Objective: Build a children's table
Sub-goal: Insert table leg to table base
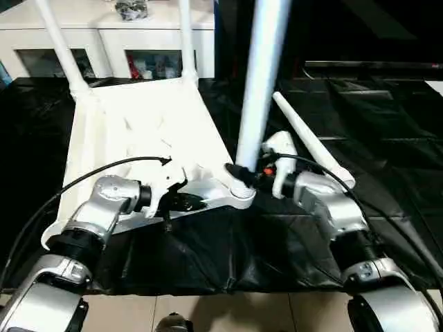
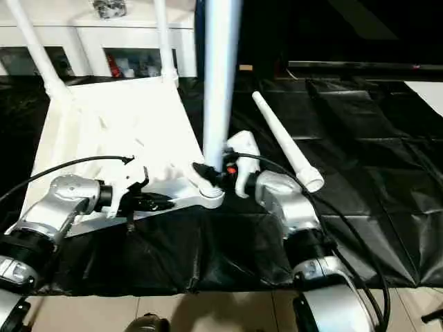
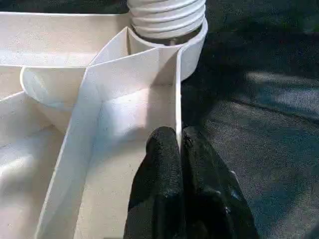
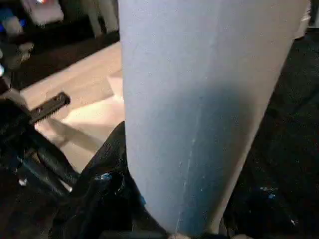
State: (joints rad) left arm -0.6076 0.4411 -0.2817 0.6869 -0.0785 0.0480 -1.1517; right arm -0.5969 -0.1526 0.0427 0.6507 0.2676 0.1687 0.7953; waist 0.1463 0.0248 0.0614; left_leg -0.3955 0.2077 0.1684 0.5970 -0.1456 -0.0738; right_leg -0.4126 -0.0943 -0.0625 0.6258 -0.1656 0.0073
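The white table top [image 1: 138,131] lies upside down on a black cloth, ribs facing up. Two legs [image 1: 59,41] [image 1: 185,38] stand in its far corners. A third leg [image 1: 261,69] stands upright in the near right corner socket [image 1: 239,197], and my right gripper [image 1: 242,173] is shut around its base, with the tube [image 4: 199,99] between its fingers [image 4: 99,189]. My left gripper [image 1: 181,200] is shut on a thin rib [image 3: 178,99] of the underside beside that socket, just short of the leg's threaded end [image 3: 167,17]. A fourth leg [image 1: 311,142] lies loose on the cloth to the right.
A white glass-doored cabinet [image 1: 104,34] stands behind the table top. The black cloth [image 1: 387,124] stretches wide to the right of the loose leg. A strip of pale floor [image 1: 228,311] shows at the near edge.
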